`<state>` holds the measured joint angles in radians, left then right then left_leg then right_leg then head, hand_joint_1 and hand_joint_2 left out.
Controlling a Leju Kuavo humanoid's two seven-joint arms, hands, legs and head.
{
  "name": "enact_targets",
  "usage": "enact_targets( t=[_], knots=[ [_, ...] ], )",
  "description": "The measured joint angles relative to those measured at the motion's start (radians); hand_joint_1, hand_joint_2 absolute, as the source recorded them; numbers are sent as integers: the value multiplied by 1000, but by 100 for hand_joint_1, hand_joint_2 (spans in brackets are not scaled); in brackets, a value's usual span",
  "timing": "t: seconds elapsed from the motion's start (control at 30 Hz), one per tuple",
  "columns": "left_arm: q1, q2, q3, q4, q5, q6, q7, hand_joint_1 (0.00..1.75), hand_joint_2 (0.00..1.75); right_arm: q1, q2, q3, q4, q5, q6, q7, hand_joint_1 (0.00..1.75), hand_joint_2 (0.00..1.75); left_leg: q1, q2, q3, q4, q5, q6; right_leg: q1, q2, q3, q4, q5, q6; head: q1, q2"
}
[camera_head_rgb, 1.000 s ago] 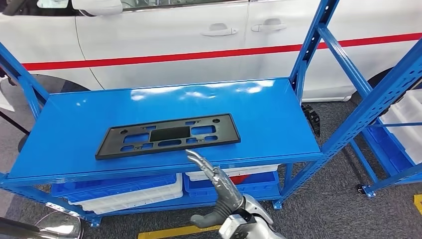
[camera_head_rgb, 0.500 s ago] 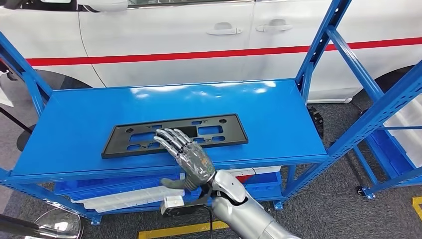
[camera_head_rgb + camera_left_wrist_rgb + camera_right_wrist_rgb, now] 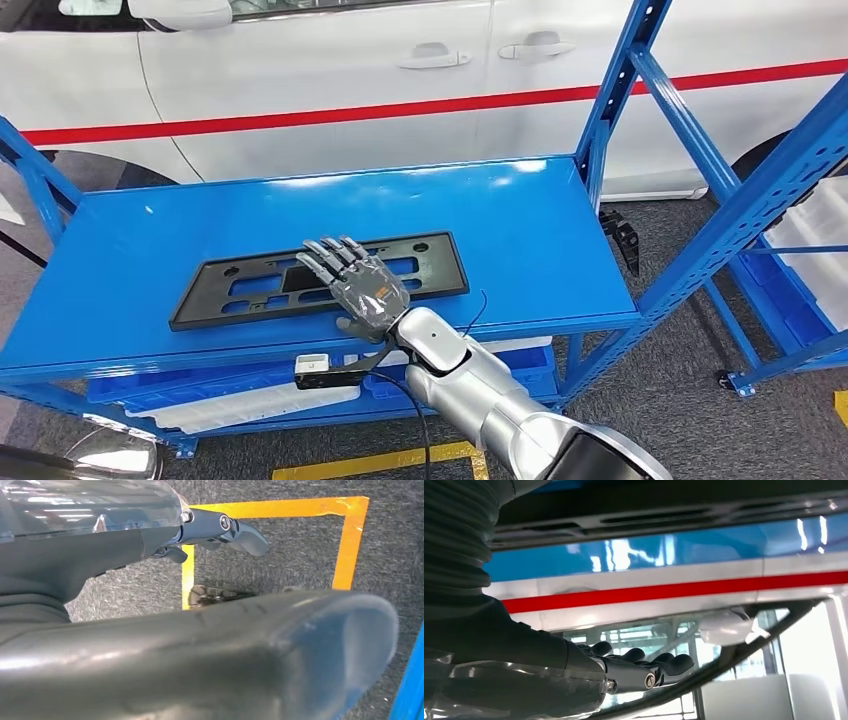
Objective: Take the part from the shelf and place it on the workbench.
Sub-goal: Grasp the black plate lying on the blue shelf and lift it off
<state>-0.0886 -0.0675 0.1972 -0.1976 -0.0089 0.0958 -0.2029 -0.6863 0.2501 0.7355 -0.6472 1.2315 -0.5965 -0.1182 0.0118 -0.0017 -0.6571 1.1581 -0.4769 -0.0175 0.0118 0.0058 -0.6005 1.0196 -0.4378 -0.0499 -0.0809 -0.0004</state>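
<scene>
Behind the blue shelf stands a white car, the black part lies flat on the shelf's top, and the right hand spreads flat over it, grasping nothing.

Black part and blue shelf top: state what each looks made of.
Black part: probably moulded plastic, matte; it is thin and flat with cut-out slots and gives no glare. Blue shelf top: likely painted or coated sheet metal, glossy; it carries bright reflections. The right robot hand lies over the part.
</scene>
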Motion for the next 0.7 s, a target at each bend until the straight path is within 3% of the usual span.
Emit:
enact_targets(
  t=[0.03, 0.1, 0.23, 0.27, 0.33, 0.4, 0.43, 0.5, 0.57, 0.63, 0.7],
  knots=[
    [-1, 1, 0, 0, -1, 0, 1, 0, 0, -7, 4, 0, 23, 7, 0, 5, 0, 175, -4, 0, 29, -67, 28, 9, 3, 0, 1, 1, -2, 2, 0, 0],
    [-4, 3, 0, 0, -2, -1, 2, 0, 0, -18, 8, 1, 68, 23, 0, 13, 0, 175, -13, 0, 60, -138, 49, 21, 4, 0, 1, 1, -3, 9, 0, 0],
    [-4, 3, 0, 0, -4, -3, 3, 0, 0, -35, 8, 1, 136, 55, 12, 30, 0, 175, -6, 0, 72, -163, 57, 34, 4, -1, -6, 19, -19, 31, 0, 0],
    [-5, 3, 0, 0, -4, -4, 3, 0, 0, -41, 8, 1, 148, 60, 19, 33, 0, 175, -2, 1, 76, -170, 61, 38, 2, 0, -22, 54, -41, 37, 0, 0],
    [-6, 3, 1, 0, -4, -6, 3, 0, 0, -49, 7, 2, 173, 72, 35, 41, 0, 175, -2, 3, 77, -171, 61, 41, -7, -1, -81, 178, -102, 47, 0, 0],
    [-5, 3, 1, 0, -3, -8, 3, 0, 0, -53, 6, 2, 193, 84, 48, 55, 0, 175, -1, 3, 77, -170, 60, 40, -16, -1, -131, 272, -126, 56, 0, 0],
    [-4, 3, 1, 0, -3, -8, 2, 0, 0, -57, 6, 2, 200, 92, 54, 66, 0, 175, -1, 2, 78, -169, 58, 39, -20, -2, -131, 268, -111, 59, 0, 0],
    [-3, 2, 2, 0, -2, -10, 1, 0, 0, -69, 6, 5, 213, 117, 65, 96, 0, 175, 1, 2, 82, -165, 54, 33, -26, -4, -76, 153, -43, 62, 0, 0],
    [-3, 2, 2, 0, -2, -11, -1, 0, 0, -81, 6, 10, 224, 148, 72, 135, 70, 175, -1, 1, 83, -160, 49, 24, -26, -6, -17, 34, 0, 57, 0, 0],
    [-3, 3, 3, 0, -2, -11, -4, 0, 0, -88, 6, 16, 235, 175, 79, 173, 154, 175, -2, 1, 84, -159, 46, 12, -21, -3, -3, 1, 1, 45, 0, 0],
    [-2, 3, 3, 0, -2, -10, -6, 0, 0, -91, 7, 21, 244, 194, 81, 204, 168, 175, 0, 1, 85, -159, 44, -1, -20, -1, -1, -5, 6, 32, 0, 0]
  ],
)
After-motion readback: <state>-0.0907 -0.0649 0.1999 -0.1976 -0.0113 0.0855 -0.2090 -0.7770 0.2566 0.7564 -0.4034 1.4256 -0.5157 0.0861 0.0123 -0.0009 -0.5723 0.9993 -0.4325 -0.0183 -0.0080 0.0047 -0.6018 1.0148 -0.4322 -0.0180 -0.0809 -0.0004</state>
